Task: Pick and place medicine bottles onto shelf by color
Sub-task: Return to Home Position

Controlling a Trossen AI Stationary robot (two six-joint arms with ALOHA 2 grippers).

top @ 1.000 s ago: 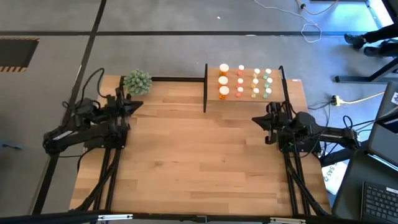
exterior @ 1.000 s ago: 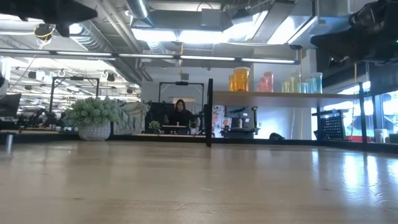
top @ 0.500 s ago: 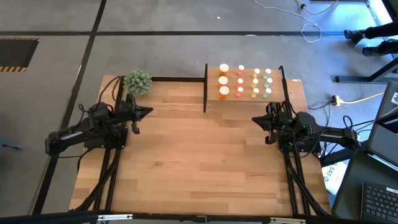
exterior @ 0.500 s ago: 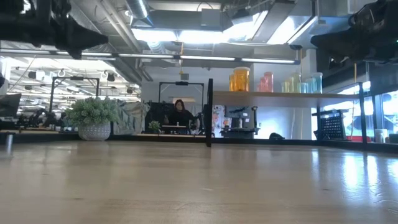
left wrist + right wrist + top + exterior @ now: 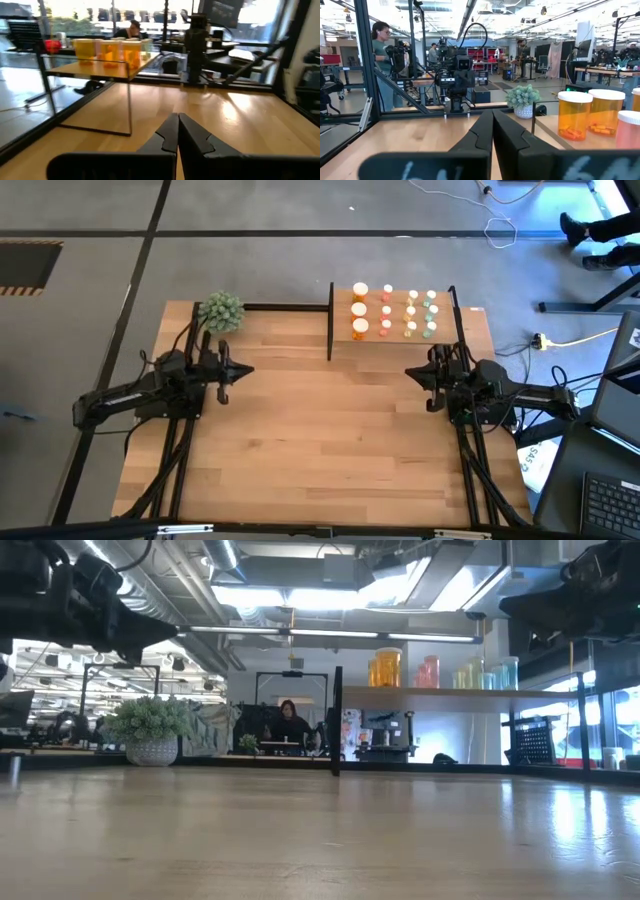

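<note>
Left gripper [image 5: 247, 369] clamped shut on nothing, hovering over the wooden tabletop [image 5: 320, 440] left of centre. Right gripper [image 5: 410, 372] likewise pinched closed and empty, parked near the right edge, just short of the shelf [image 5: 399, 320].

Counting the medicine bottles [image 5: 386, 310] up on that shelf at the table's far edge: three orange bottles [image 5: 360, 309] in one column and three pink-red ones beside them. Then yellowish and green columns, too small to count for sure. All upright, lined up by colour. One potted plant [image 5: 221, 311] at the far left corner.

Since a second ago: left gripper swung out from beside the plant toward the middle. Right arm unmoved, bottles unmoved.

Light-wood planks underneath, grey floor [image 5: 250, 250] all round, cables [image 5: 500, 225] trailing across it. Beyond the table, an open workshop under bright ceiling lights, with desks and racks. One person seated [image 5: 290, 722] far off, another person standing [image 5: 380, 50].
</note>
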